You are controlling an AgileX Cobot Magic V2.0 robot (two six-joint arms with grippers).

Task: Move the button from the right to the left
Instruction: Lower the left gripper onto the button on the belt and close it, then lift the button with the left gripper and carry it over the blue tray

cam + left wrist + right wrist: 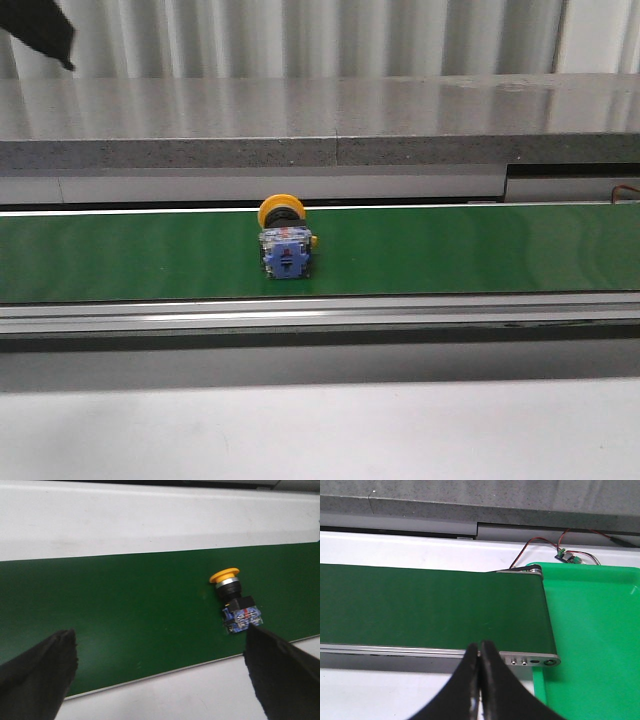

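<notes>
The button [284, 240] lies on its side on the green conveyor belt [150, 250], near the middle of the front view, yellow cap toward the far side and blue block with the red mark toward me. In the left wrist view the button [234, 600] lies just ahead of one finger [280, 675]. My left gripper [157, 632] is open and empty, held above the belt's near edge. My right gripper [480, 647] is shut and empty above the belt's near rail; the button is not in its view.
A bright green tray [590, 640] stands past the belt's right end, with a small circuit board and wires [566, 556] behind it. A grey ledge [320, 125] runs behind the belt. A black part of an arm [45, 30] shows at the top left of the front view.
</notes>
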